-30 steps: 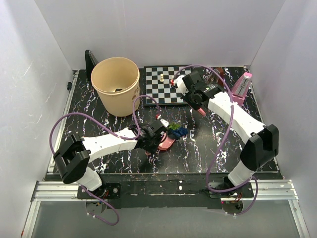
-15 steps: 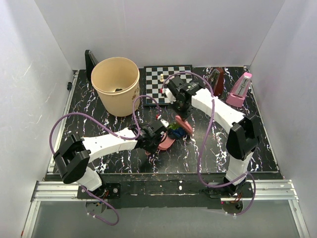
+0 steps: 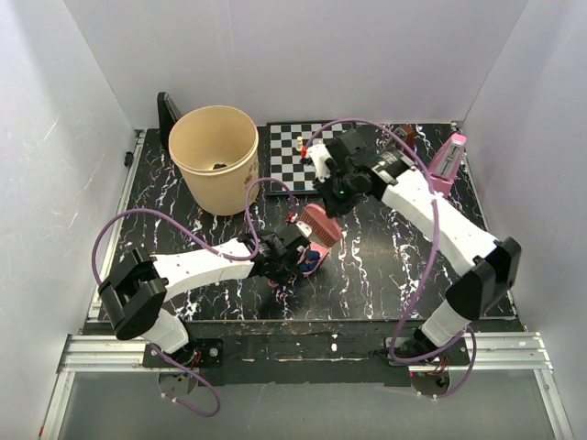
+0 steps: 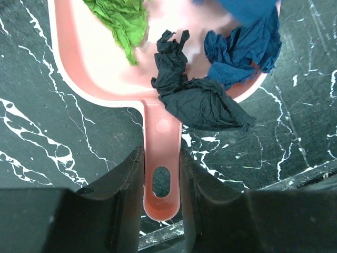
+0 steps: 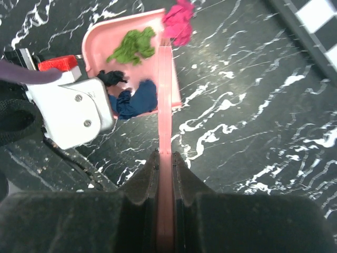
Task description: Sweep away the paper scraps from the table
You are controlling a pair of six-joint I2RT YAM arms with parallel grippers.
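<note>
My left gripper [image 4: 160,158] is shut on the handle of a pink dustpan [image 4: 95,58] lying on the black marbled table [image 4: 42,137]. Green [image 4: 124,21], black [image 4: 195,95] and dark blue [image 4: 242,52] paper scraps lie in the pan. My right gripper [image 5: 165,155] is shut on a pink brush [image 5: 165,95], seen edge-on, its far end at the pan's rim [image 5: 102,42]. A magenta scrap [image 5: 179,21] lies at the pan's far corner beside the brush tip. In the top view the brush [image 3: 321,223] is over the pan by the left gripper [image 3: 280,252].
A beige bucket [image 3: 213,156] stands at the back left. A checkered chessboard [image 3: 293,147] with small pieces lies behind the right wrist. A pink metronome [image 3: 447,160] stands at the back right. The left wrist's white housing [image 5: 68,110] is close beside the brush.
The right arm swung the brush across to the scrap pile, then drew it up over the dustpan. The scraps now lie in the pan. The left arm has hardly moved.
</note>
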